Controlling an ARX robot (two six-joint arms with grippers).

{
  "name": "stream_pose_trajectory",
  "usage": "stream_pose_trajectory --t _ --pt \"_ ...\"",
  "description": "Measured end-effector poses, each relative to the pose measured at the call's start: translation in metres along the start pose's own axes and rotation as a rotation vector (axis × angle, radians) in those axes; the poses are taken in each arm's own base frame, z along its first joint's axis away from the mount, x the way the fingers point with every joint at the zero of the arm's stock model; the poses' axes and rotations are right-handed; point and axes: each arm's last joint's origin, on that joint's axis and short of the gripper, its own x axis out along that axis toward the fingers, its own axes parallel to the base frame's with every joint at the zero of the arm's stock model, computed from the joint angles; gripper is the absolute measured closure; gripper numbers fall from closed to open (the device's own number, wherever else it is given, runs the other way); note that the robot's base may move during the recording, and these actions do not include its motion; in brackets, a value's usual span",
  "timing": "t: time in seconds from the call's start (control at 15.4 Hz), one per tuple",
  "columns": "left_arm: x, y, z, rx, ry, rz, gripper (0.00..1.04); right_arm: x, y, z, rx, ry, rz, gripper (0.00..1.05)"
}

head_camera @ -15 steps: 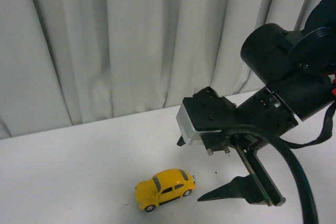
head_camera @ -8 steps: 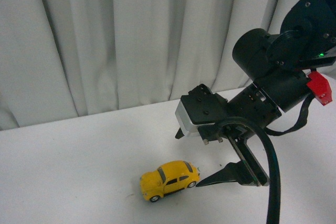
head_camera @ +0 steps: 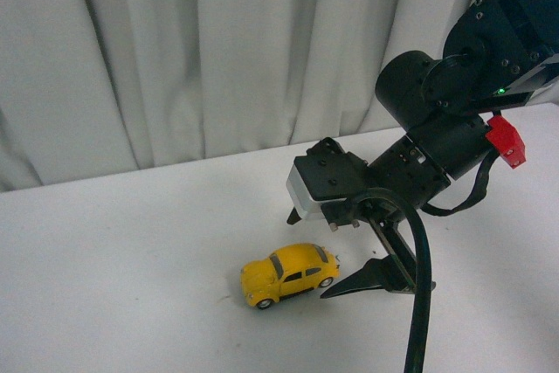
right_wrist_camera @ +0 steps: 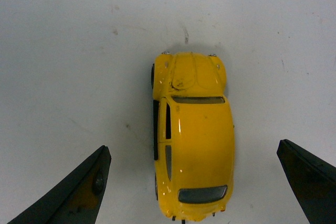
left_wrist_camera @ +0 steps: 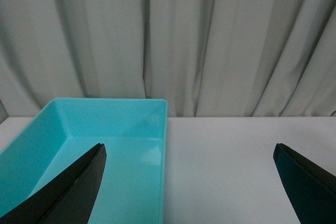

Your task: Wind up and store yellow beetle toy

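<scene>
We saw the yellow beetle toy (head_camera: 291, 274) standing on its four wheels on the white bench (head_camera: 131, 242), low in the front view and a little right of its middle, with its rounded bonnet towards the robot's left and its tail towards the right arm. The right gripper (head_camera: 307, 257) hung over it from the right side, its jaws spread wide. In the right wrist view the toy (right_wrist_camera: 194, 145) lay lengthwise in the gap between the two dark fingers (right_wrist_camera: 86, 187), touching neither, with bare bench showing on both sides of it. From the front the nearer finger's tip came just beside the toy's tail, and we could not tell from that view alone whether it met the bench. A black cable (head_camera: 419, 286) looped down in front of the right arm, and a red tag (head_camera: 505, 141) hung off its side below a small green light (head_camera: 500, 91). The left gripper (left_wrist_camera: 189, 149) showed only in its own wrist view, and its jaws were also wide apart and held nothing. One of its fingers stood before a turquoise tray (left_wrist_camera: 105, 114) that sat on the bench against the pale curtain (left_wrist_camera: 220, 40), and the other stood over bare bench beside the tray.
</scene>
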Motion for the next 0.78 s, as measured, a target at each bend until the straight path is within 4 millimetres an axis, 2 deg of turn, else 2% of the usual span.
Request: stream_pose_trajectory --t 0.39,0.52,0.71,0.78 --pt "0.000 0.000 0.000 0.000 0.000 0.000 0.07 0.014 -0.015 0.001 -0.014 -0.005 0.029 0.07" --pt "0.000 0.000 0.000 0.000 0.000 0.000 0.07 0.023 -0.014 0.000 -0.006 0.004 0.063 0.07" --pt "0.000 0.000 0.000 0.000 0.000 0.000 0.07 0.026 -0.015 0.001 -0.016 0.007 0.062 0.07" --pt "0.000 0.000 0.000 0.000 0.000 0.000 0.07 0.027 -0.015 0.002 -0.018 0.012 0.062 0.11"
